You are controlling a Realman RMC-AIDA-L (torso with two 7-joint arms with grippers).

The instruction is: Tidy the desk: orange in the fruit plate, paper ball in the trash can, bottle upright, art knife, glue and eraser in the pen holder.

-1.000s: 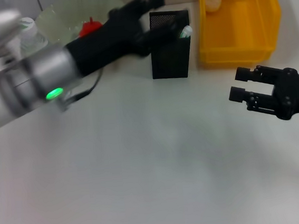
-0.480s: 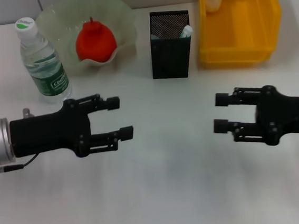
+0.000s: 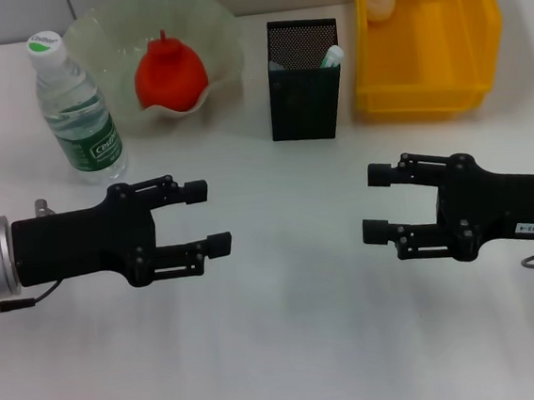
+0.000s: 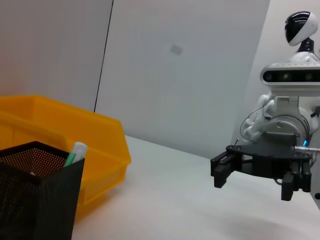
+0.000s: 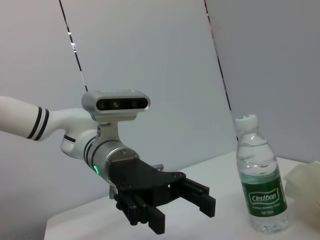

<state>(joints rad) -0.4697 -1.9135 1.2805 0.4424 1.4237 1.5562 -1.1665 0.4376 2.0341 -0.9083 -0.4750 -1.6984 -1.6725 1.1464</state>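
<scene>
Here two claws, left claw [image 3: 207, 218] and right claw [image 3: 377, 204], gape empty (perhaps hovering) above one desk [image 3: 291, 349].

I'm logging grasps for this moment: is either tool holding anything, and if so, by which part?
Nothing is held. The left tool and the right tool both hang open and empty over the desk, facing each other, with nothing between their fingers.

I see the bottle [image 3: 76, 108] upper left, the orange [image 3: 171, 75] in the fruit plate [image 3: 99, 32] beside it. The pen holder [image 3: 304, 81] sits top centre, the trash can [image 3: 428, 52] upper right.

Bright, even overhead light; soft faint shadows, mild haze, no motion blur.
</scene>
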